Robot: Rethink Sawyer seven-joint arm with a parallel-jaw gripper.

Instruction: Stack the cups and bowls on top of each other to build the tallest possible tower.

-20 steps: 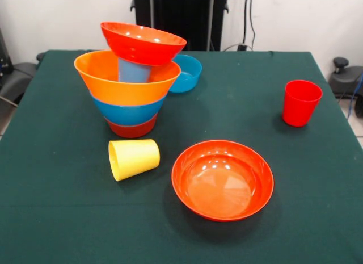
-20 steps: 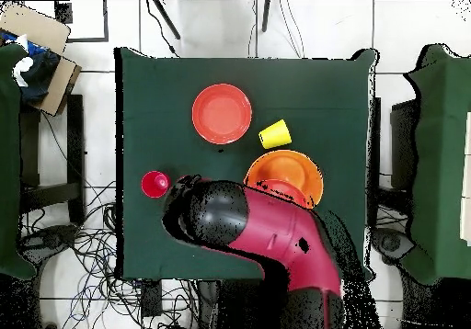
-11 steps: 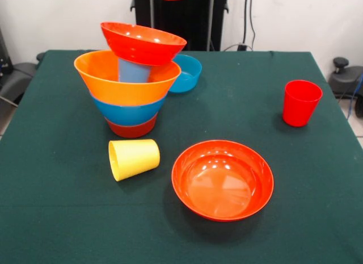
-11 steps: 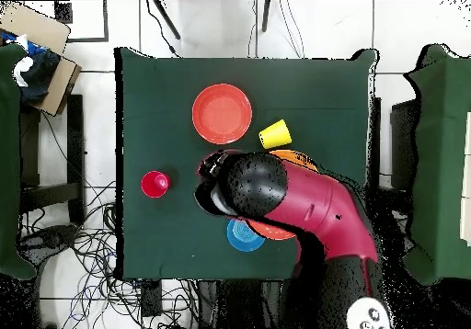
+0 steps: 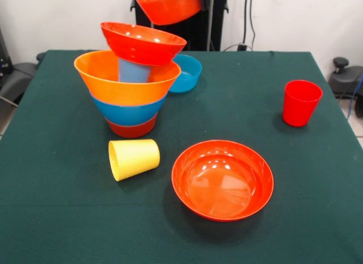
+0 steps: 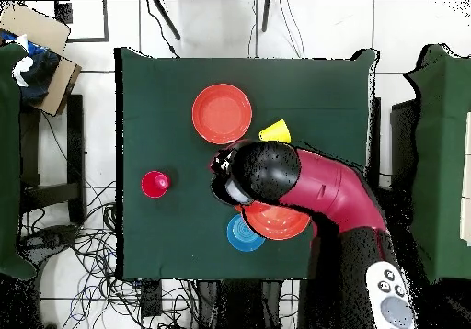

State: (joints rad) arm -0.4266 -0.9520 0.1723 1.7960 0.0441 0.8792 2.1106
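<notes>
Tower of nested glossy plastic bowls at the far left of the dark green cloth-covered worktop in the front view: small red-orange bowl at the bottom, large blue bowl in it, huge orange bowl above that. Light blue tapered plastic cup upright inside the orange bowl, with a wide shallow red-orange bowl perched on it, tilted. Small blue bowl on the cloth just behind the tower, partly hidden by it. Another small red-orange bowl hanging in the air at the top edge, above and behind the tower, touching nothing on the worktop. Yellow tapered plastic cup lying on its side just in front of the tower, mouth toward the left. Second wide shallow red-orange bowl upright beside it, near the middle front. Red tapered plastic cup upright, well apart at the right.

From overhead, red and black arm spread over the tower, covering most of it. End effector clenched on the hanging red-orange bowl.
</notes>
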